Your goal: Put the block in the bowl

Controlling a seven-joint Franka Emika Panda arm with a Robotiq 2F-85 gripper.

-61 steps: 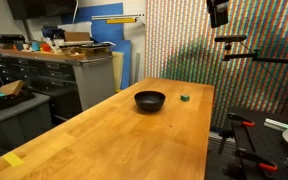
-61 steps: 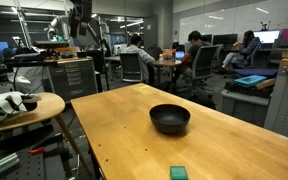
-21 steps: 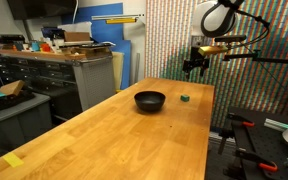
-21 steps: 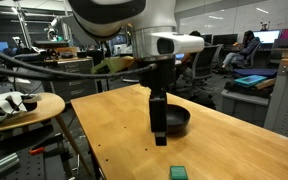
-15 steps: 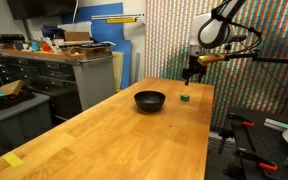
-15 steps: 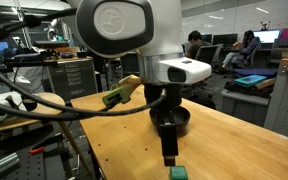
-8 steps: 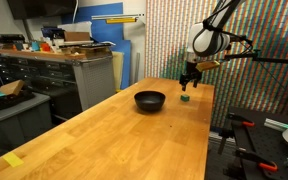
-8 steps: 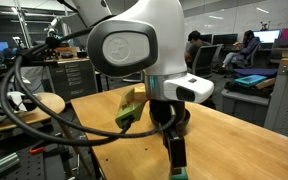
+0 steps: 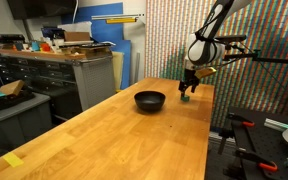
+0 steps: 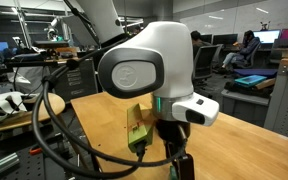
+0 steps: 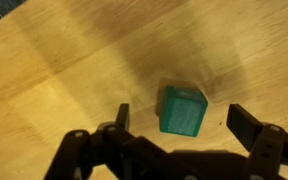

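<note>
The green block (image 11: 181,109) lies on the wooden table, seen close in the wrist view. My gripper (image 11: 181,122) is open, with one finger on each side of the block and gaps to both. In an exterior view my gripper (image 9: 187,90) hangs low over the block (image 9: 185,98), to the right of the black bowl (image 9: 150,100), which stands apart from it. In the other exterior view (image 10: 182,165) my arm fills the frame and hides the bowl and most of the block.
The long wooden table (image 9: 114,135) stretches toward the camera. A grey cabinet with clutter (image 9: 74,75) stands at its left. Tripods and stands (image 9: 254,140) are at the right, beyond the table edge. A round side table (image 10: 19,108) is nearby.
My arm has come down from high above the table to the block. My gripper now sits low around it, and my arm now blocks the bowl in one exterior view.
</note>
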